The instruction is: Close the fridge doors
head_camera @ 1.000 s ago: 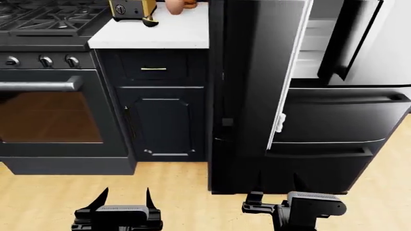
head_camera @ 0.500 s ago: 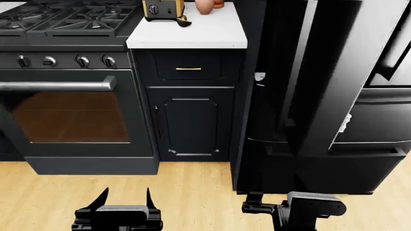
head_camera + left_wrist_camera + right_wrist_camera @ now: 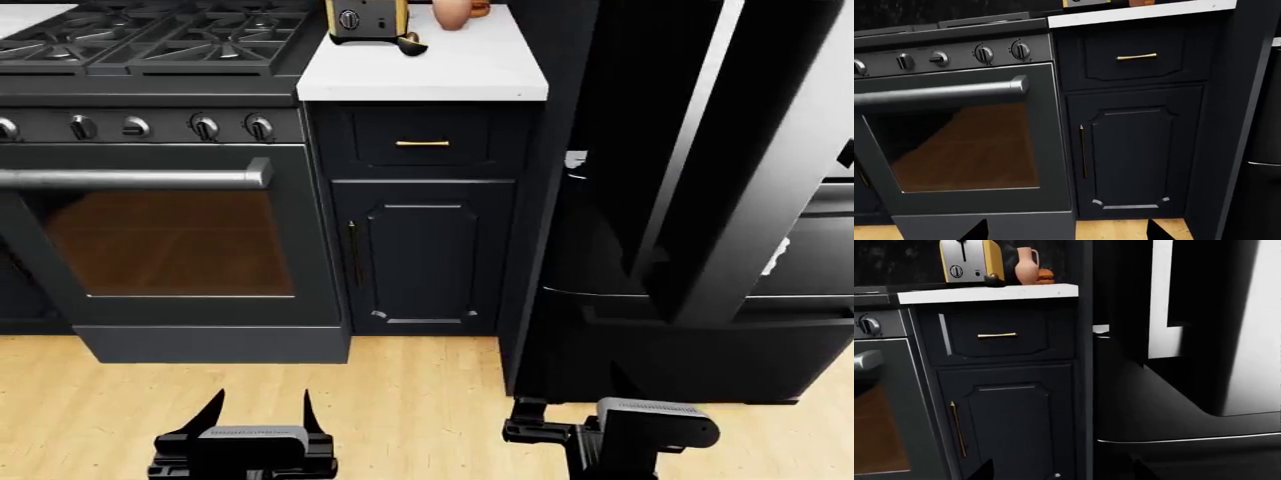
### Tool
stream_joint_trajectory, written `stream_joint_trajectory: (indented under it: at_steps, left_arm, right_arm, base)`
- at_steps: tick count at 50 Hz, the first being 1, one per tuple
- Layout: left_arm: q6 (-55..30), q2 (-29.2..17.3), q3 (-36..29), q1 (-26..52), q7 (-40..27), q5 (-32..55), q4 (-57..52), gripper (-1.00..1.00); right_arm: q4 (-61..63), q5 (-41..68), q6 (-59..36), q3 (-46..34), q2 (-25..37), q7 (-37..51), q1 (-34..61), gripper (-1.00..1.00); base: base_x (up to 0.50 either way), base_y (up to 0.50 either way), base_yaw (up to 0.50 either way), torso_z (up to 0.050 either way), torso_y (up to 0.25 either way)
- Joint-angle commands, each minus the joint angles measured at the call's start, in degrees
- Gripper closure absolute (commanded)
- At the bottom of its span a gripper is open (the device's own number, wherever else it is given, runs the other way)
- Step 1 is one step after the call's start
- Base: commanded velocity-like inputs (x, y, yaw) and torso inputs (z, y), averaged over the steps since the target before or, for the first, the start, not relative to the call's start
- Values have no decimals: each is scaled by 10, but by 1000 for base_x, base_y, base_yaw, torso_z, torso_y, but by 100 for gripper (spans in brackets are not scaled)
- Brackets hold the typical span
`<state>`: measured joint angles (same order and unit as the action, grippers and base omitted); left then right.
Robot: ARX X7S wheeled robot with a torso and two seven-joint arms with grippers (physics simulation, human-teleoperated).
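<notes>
Beside panelled cabinet [image 3: 423,255], glossy black fridge doors [image 3: 694,160] ajar, left gripper [image 3: 256,412] spread, right gripper [image 3: 534,425] unclear.

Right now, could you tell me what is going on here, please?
A two-armed robot faces a kitchen where it is meant to close the fridge doors. One glossy black door stands swung out at the right, clearly not shut. Both arms are low and touch nothing: the left gripper has its jaws spread and empty, and the right gripper is seen side-on, its state unclear. The oven sits at the left.
</notes>
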<state>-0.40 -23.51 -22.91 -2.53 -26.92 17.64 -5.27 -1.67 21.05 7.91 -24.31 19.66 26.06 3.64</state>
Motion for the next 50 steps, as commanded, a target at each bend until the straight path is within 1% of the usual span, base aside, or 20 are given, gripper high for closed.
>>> stream_joint_trajectory:
  at_steps: [1, 10, 31, 50]
  left_arm:
    - [0, 0, -2, 0, -1, 0, 0, -100]
    - [-2, 0, -3, 1, -1, 2, 0, -100]
    - [0, -1, -4, 1, -2, 3, 1, -100]
    - [-1, -3, -6, 2, -4, 2, -1, -100]
  right_arm:
    - [-1, -1, 0, 0, 1, 2, 1, -100]
    - [2, 1, 1, -2, 3, 2, 0, -100]
    - [3, 4, 4, -3, 4, 2, -1, -100]
    - [2, 6, 7, -3, 5, 2, -1, -100]
  base:
    - [0, 0, 0, 0, 0]
    - [68, 0, 0, 0, 0]
    - [320, 8, 0, 0, 0]
    - [325, 212, 0, 0, 0]
